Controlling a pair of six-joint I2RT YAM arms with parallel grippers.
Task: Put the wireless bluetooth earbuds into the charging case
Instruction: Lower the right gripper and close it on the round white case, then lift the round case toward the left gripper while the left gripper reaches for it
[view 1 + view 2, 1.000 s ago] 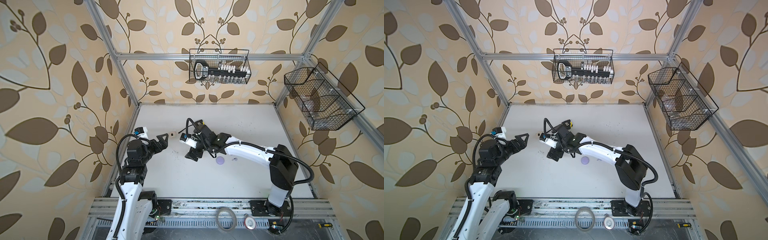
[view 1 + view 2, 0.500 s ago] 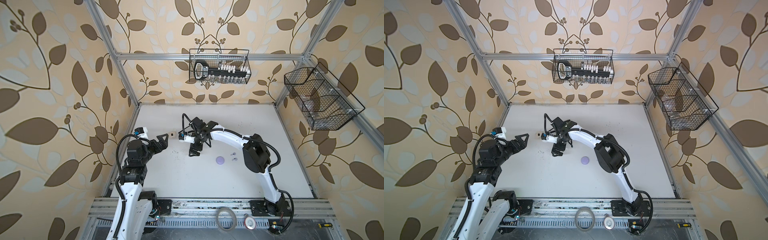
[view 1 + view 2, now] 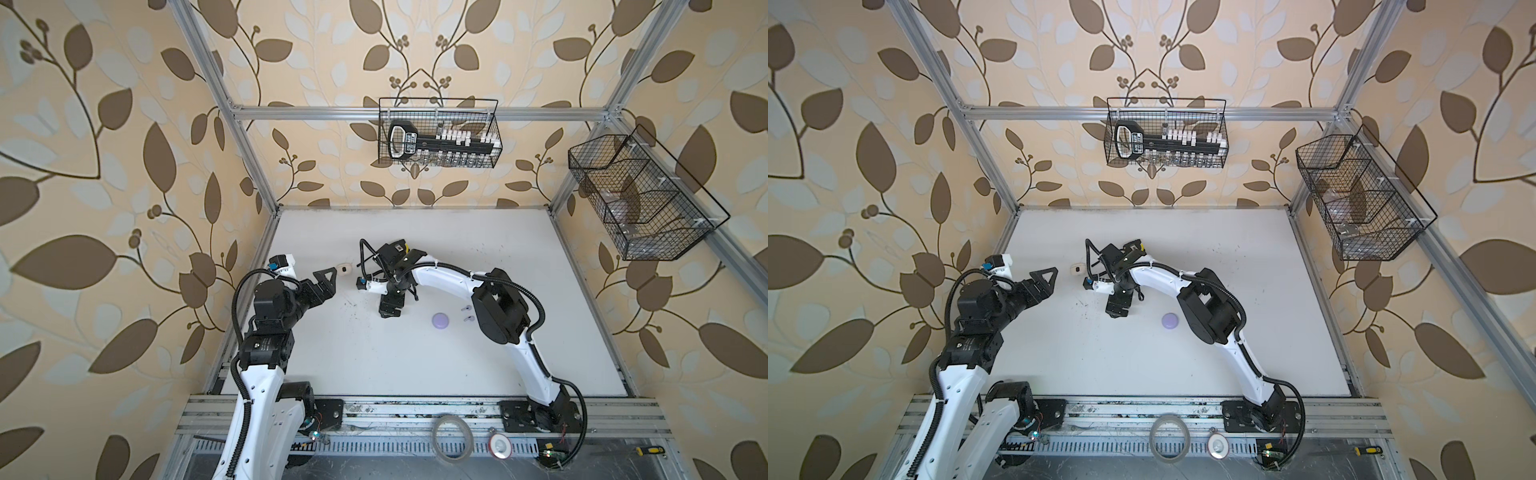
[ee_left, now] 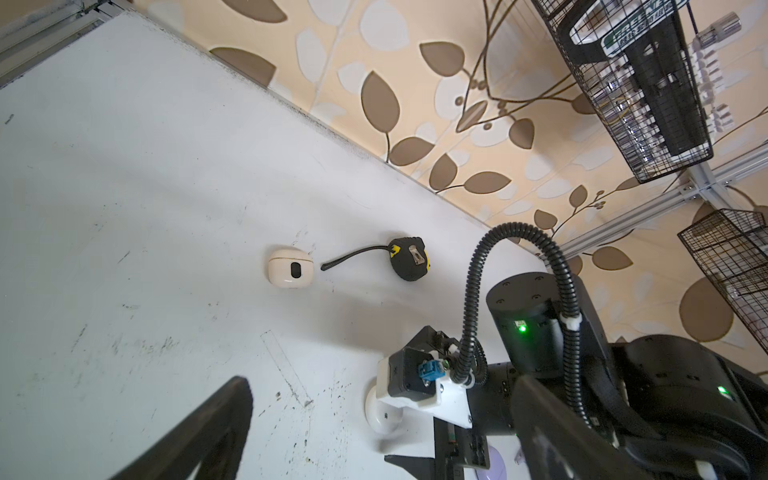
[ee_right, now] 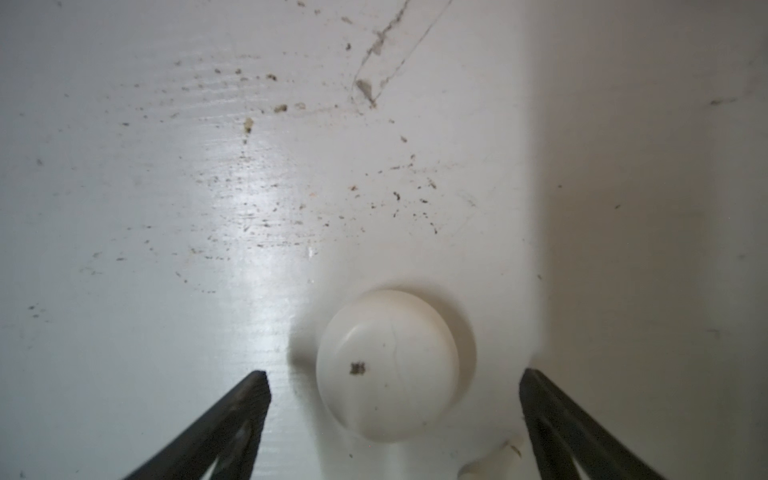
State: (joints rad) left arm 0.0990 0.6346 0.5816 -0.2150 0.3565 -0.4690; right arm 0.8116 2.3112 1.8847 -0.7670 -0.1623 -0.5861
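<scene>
A round white charging case [image 5: 386, 365] lies on the table between the open fingers of my right gripper [image 5: 392, 376], untouched by either one. A white earbud [image 5: 492, 460] pokes in beside the right finger. In both top views the right gripper [image 3: 390, 306] [image 3: 1117, 308] points down and hides that case. A closed lavender case [image 3: 440, 320] [image 3: 1170, 320] lies to its right, with two lavender earbuds [image 3: 466, 313] beyond it. A cream case [image 3: 344, 269] [image 4: 290, 268] sits just ahead of my left gripper [image 3: 329, 277], which hangs open and holds nothing.
A black and yellow tape measure [image 4: 409, 258] lies behind the right wrist. Two wire baskets [image 3: 438, 133] [image 3: 640, 195] hang on the back and right walls. A tape roll [image 3: 452, 438] rests on the front rail.
The right arm's elbow has swung in toward the left, and its gripper has turned to point down at the table. The left arm has stayed still.
</scene>
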